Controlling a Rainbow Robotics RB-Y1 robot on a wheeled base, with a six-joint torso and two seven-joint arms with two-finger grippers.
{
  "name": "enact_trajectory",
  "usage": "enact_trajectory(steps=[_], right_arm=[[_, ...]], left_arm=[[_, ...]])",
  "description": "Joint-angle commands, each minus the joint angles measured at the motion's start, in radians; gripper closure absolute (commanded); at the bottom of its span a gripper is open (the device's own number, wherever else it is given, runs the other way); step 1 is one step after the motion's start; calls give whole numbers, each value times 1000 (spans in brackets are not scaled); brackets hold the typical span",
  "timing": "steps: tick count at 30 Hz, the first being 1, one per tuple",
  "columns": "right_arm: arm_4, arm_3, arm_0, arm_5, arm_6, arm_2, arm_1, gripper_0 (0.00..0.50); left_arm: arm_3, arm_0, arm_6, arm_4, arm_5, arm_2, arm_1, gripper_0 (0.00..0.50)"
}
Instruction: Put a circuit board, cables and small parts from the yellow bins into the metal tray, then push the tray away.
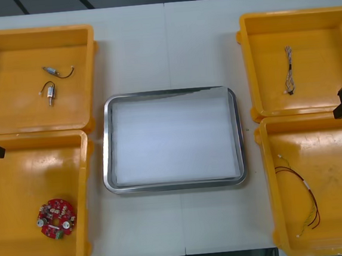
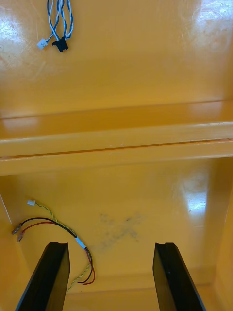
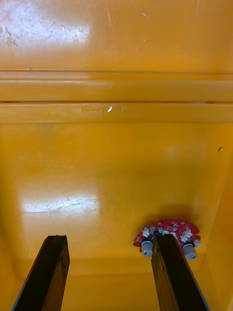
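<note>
The left gripper [image 3: 108, 239], wide and empty, is held at 9 o'clock of the bare tray [image 1: 105, 145], over the meeting rims of the left bins [image 1: 40, 134]. The board [image 1: 56, 218] lies flat at 8 o'clock; it is probably best straddled edge to edge, clear of the wall. At 10 o'clock lie small parts [image 1: 50, 92]. A twisted cable [image 1: 288, 67] is seen at 2 o'clock, a red-yellow cable [image 1: 306, 184] at 4. The right gripper [image 2: 111, 245], at 3 o'clock, is equally wide and empty.
</note>
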Motion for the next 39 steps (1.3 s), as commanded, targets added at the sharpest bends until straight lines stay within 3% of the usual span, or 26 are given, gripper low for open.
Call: enact_trajectory(steps=[1, 5, 17, 34, 39], right_arm=[[7, -24, 8, -9, 37, -29, 8, 0], [-2, -27, 37, -6, 39, 3, 13, 0], [-158, -108, 65, -51, 56, 36, -65, 0], [-105, -265, 267, -175, 132, 36, -105, 0], [-89, -265, 292, -177, 231, 36, -105, 0]], left_arm=[[-13, 12, -22, -2, -9, 31, 46, 0], [-13, 12, -22, -2, -9, 31, 46, 0], [-13, 12, -22, -2, -9, 31, 46, 0], [-10, 35, -30, 9, -3, 16, 72, 0], [-10, 52, -96, 40, -4, 17, 81, 0]])
